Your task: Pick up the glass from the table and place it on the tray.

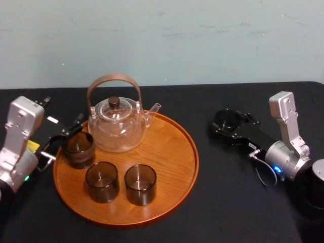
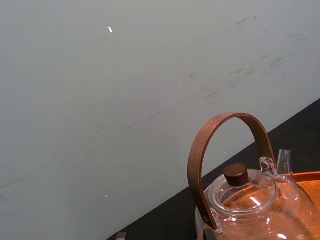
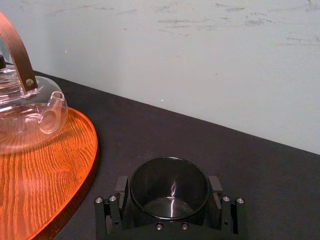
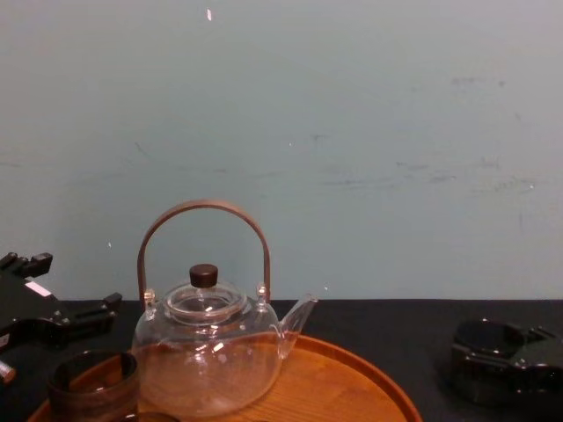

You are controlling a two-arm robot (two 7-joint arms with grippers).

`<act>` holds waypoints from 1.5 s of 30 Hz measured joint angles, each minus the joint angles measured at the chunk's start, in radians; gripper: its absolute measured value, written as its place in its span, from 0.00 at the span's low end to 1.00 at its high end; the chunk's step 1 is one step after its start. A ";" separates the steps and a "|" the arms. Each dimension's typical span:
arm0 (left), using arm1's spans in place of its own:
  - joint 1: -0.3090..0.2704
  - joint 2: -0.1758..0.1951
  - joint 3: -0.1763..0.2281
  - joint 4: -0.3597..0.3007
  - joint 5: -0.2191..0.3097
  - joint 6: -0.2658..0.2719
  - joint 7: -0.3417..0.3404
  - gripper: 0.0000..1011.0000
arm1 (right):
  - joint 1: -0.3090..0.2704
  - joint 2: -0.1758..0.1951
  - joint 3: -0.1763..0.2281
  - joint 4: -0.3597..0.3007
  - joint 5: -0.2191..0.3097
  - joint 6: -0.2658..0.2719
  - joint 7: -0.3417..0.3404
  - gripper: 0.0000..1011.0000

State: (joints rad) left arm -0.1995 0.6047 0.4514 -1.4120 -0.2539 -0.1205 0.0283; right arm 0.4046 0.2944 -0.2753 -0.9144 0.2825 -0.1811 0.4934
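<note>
Glassware nearest me: two dark tumblers (image 1: 102, 181) stand at the front of the tray (image 1: 174, 162). A third tumbler (image 1: 78, 149) sits at the tray's left rim, just beside the left end effector (image 1: 63, 132), whose fingers are spread. Right of the tray, apart from it, the right end effector (image 3: 169, 197) is open around the glass (image 1: 226, 119), low on the black table (image 1: 238, 202). The teapot (image 1: 117, 126) stands at the tray's back.

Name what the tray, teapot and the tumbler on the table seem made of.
The tray: wood, likely varnished; visible grain, slight sheen. The teapot: clear glossy glass; the tray shows through it. The tumbler: dark smoky glass, probably; translucent wall with a bright glint inside.
</note>
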 joint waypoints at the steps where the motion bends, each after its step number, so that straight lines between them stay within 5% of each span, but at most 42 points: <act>1: 0.000 0.000 0.000 0.000 0.000 0.000 0.000 0.99 | 0.000 0.000 0.000 0.000 0.000 0.000 0.000 0.99; 7: 0.000 0.000 0.000 0.000 0.000 0.000 0.000 0.99 | 0.000 0.000 0.001 0.000 0.000 0.001 0.000 0.89; 45: 0.000 0.000 0.000 0.000 0.000 0.000 0.000 0.99 | -0.001 0.001 0.002 -0.001 0.001 0.002 -0.001 0.89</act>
State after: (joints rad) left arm -0.1995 0.6047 0.4514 -1.4120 -0.2539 -0.1205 0.0283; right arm 0.4036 0.2958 -0.2737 -0.9156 0.2834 -0.1789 0.4922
